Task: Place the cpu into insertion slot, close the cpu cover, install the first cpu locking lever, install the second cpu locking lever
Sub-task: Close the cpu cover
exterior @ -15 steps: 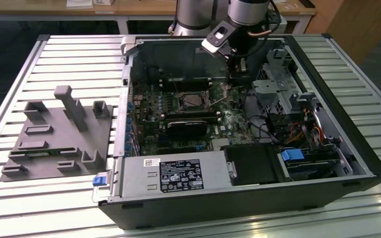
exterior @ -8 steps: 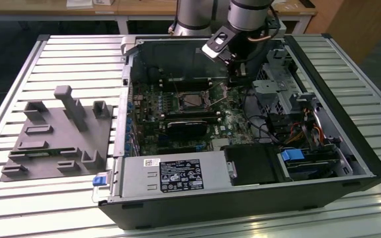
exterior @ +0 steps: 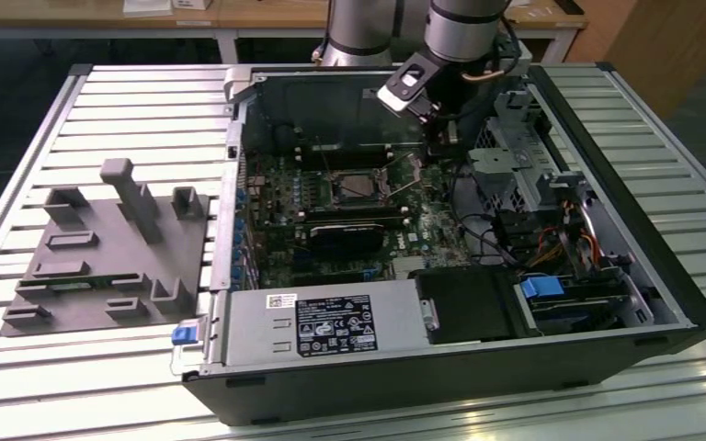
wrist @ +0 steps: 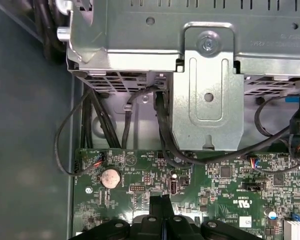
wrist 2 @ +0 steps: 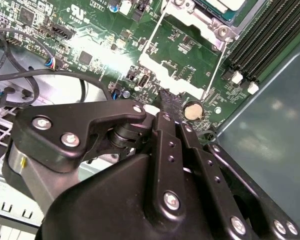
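Observation:
Inside the open computer case, the cpu (exterior: pixel 356 186) lies flat in the insertion slot (exterior: pixel 356 175), its silver-grey top (wrist 2: pixel 225 5) showing in the second wrist view. The cpu cover (wrist 2: pixel 170 75) stands swung up off the slot, with green board visible through its window. My gripper (exterior: pixel 441 145) hangs just to the exterior view's right of the slot. Its black fingers (wrist 2: pixel 165 100) are shut together with nothing between them, their tips close to the cover's free edge. In the first wrist view the gripper (wrist: pixel 162 200) hovers over the board. I can pick out a thin locking lever beside the slot in the exterior view.
A metal drive cage (wrist: pixel 205 75) with black cables (wrist: pixel 160 130) sits past the board's edge, beside a coin battery (wrist: pixel 110 178). Memory slots (wrist 2: pixel 265 45) flank the socket. The power supply (exterior: pixel 316 322) fills the case front. A grey fixture block (exterior: pixel 102 248) stands at the exterior view's left.

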`<action>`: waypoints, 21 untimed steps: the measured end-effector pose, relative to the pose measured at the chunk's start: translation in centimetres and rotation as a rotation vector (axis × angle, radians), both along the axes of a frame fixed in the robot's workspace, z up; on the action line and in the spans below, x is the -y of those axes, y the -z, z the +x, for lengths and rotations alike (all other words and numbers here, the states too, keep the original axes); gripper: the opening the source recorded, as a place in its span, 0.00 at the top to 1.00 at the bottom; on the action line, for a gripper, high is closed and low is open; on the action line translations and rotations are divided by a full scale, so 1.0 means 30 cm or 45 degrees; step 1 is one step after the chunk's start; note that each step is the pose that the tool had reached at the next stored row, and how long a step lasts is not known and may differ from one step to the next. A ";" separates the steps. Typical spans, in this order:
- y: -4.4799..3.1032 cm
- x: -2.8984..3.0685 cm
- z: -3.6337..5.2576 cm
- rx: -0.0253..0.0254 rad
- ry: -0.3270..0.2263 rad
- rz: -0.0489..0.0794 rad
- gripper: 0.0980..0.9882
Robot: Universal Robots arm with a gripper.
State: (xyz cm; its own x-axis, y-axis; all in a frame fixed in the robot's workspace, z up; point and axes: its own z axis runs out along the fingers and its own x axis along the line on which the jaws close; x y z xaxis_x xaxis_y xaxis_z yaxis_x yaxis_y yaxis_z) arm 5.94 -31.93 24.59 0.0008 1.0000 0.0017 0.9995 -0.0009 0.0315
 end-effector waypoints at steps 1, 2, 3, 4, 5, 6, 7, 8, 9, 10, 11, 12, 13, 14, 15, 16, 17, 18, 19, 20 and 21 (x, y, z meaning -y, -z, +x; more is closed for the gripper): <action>0.002 0.000 0.001 -0.0001 0.000 -0.001 1.00; 0.003 -0.001 0.002 -0.0001 0.000 -0.003 1.00; 0.005 -0.001 0.003 -0.0001 0.000 -0.004 1.00; 0.006 -0.001 0.004 0.0000 0.000 -0.006 1.00; 0.008 -0.001 0.005 -0.0001 0.000 -0.007 1.00; 0.011 -0.001 0.006 0.0000 0.000 -0.008 1.00; 0.013 -0.001 0.007 -0.0001 0.000 -0.009 1.00; 0.016 -0.001 0.007 0.0000 0.000 -0.010 1.00; 0.020 -0.001 0.007 -0.0001 0.000 -0.011 1.00; 0.024 -0.001 0.007 0.0000 0.000 -0.011 1.00; 0.028 -0.001 0.007 0.0000 0.000 -0.012 1.00; 0.033 -0.001 0.007 0.0000 0.000 -0.012 1.00; 0.036 -0.001 0.007 0.0000 0.000 -0.013 1.00; 0.038 -0.001 0.007 0.0000 0.000 -0.013 1.00; 0.040 -0.001 0.007 -0.0001 0.000 -0.013 1.00; 0.040 -0.001 0.007 -0.0001 0.000 -0.013 1.00; 0.040 -0.001 0.007 -0.0001 0.000 -0.013 1.00; 0.040 -0.001 0.007 -0.0001 0.000 -0.014 1.00; 0.040 -0.001 0.007 -0.0001 0.000 -0.013 1.00; 0.040 -0.001 0.007 -0.0004 0.000 -0.014 1.00; 0.041 -0.002 0.007 -0.0043 0.000 -0.015 1.00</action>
State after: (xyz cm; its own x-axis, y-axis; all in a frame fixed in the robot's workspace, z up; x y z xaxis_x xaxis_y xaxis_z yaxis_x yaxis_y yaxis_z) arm 6.16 -31.88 23.37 0.0008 1.0000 -0.0098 0.9996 -0.0005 0.0281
